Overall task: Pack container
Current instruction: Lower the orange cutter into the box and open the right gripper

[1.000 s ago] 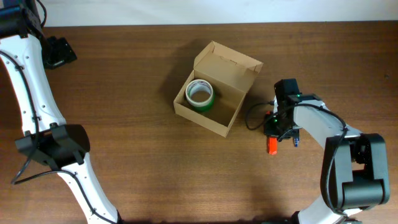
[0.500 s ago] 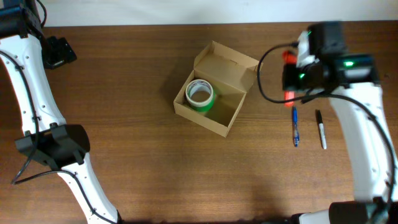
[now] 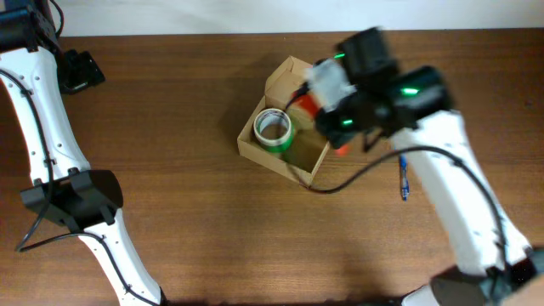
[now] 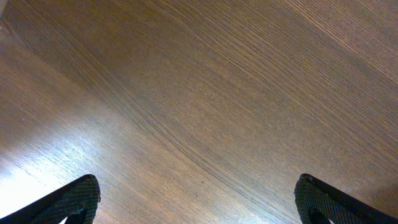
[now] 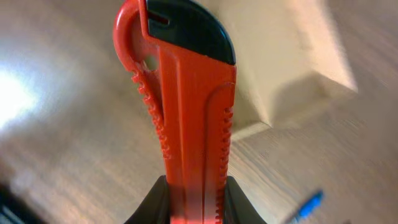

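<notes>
right gripper (image 5: 196,200): clamped on red cutter (image 5: 189,124), poised over container (image 3: 268,160) beside tape roll (image 3: 274,127), likely for release | left gripper (image 4: 199,200): spread wide, idle above table (image 4: 199,93)

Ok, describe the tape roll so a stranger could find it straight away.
On the brown wooden table, find the open tan cardboard box at its middle. The green tape roll lies flat in the box's left end, the only round thing there.
</notes>
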Controlling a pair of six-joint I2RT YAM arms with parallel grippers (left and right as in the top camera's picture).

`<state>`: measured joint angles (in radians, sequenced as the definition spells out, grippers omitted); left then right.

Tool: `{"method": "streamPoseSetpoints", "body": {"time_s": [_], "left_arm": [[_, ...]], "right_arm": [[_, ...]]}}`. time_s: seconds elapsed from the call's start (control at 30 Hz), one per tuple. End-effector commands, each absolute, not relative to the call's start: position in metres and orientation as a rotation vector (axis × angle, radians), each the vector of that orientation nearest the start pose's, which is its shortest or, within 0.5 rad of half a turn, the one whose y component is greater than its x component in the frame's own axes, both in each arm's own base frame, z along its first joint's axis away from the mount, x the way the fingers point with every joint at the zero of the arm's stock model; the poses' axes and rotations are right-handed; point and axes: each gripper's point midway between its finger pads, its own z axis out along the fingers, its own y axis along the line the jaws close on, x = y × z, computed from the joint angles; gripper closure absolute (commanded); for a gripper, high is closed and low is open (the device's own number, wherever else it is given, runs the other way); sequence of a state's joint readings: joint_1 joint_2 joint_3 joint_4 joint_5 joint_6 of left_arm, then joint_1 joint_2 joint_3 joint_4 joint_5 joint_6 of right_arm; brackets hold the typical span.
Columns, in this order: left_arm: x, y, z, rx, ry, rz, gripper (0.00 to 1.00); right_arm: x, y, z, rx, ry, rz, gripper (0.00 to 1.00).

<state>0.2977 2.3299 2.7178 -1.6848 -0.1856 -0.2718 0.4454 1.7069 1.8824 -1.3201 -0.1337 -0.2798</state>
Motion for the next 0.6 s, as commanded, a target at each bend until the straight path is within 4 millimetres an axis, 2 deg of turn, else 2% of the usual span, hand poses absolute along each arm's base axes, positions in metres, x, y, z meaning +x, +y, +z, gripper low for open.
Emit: {"method": "streamPoseSetpoints", "body": {"time_s": [0.0, 0.17, 0.3, 0.43, 0.57], "left_arm": [[0.438, 0.170, 0.226, -0.828, 2.725, 0.265, 0.00], [0.438, 0.170, 0.226, -0.828, 2.725, 0.265, 0.00], [0.438, 0.170, 0.226, -0.828, 2.725, 0.265, 0.00], [0.438, 0.170, 0.226, -0.828, 2.725, 0.265, 0.00], [0.438, 0.170, 0.226, -0.828, 2.725, 0.265, 0.00]], "right_arm": [[0.340, 0.221, 0.229, -1.214, 2.485, 0.245, 0.81], [0.358, 0.242, 0.181, -1.294, 2.526, 0.236, 0.82], [0.372, 0.242, 0.151, -1.290, 2.578, 0.231, 0.83], [0.380, 0.237, 0.130, -1.278, 2.622, 0.228, 0.83], [0.389, 0.234, 0.121, -1.259, 2.631, 0.228, 0.84]]}}
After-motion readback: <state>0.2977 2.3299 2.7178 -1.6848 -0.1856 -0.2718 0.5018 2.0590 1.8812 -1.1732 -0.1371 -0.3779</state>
